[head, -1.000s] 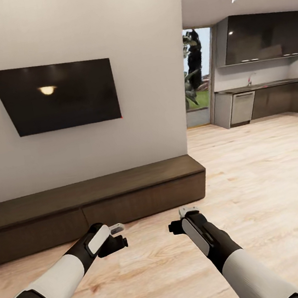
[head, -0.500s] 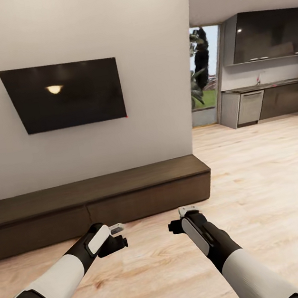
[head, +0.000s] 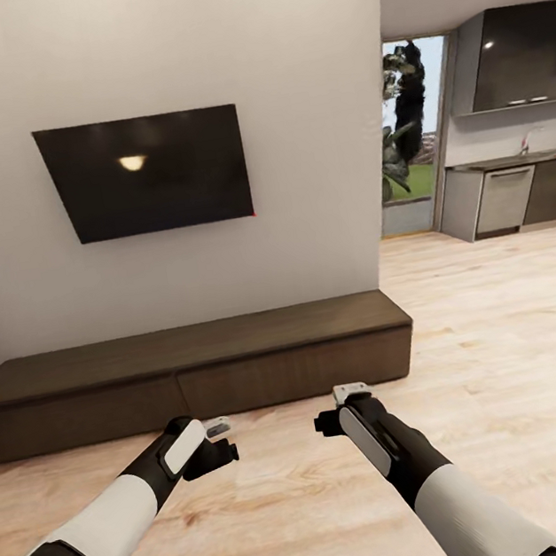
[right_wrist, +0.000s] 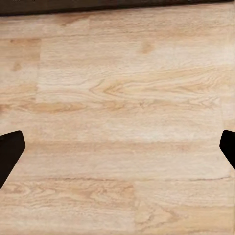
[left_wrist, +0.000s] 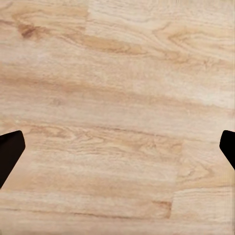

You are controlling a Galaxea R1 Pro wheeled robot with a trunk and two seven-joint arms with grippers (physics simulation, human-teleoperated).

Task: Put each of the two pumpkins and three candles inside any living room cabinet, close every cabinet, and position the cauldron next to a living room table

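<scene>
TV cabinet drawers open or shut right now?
Shut. Both drawer fronts of the cabinet sit flush with no tan interior showing, under the wall TV.

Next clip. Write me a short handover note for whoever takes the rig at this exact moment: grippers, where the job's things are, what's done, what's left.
Left gripper: open, empty, held over the light wood plank floor.
Right gripper: open, empty, also over the floor.
Long low dark-brown wooden cabinet: straight ahead against the white wall, under the black wall-mounted TV; both drawer fronts look shut.
Pumpkins, candles, cauldron and coffee table: not in sight from here, so I cannot tell how many are already stowed.
Left to do: find them, put any remaining pumpkins and candles into the cabinet, close it, then set the cauldron beside the table.
</scene>
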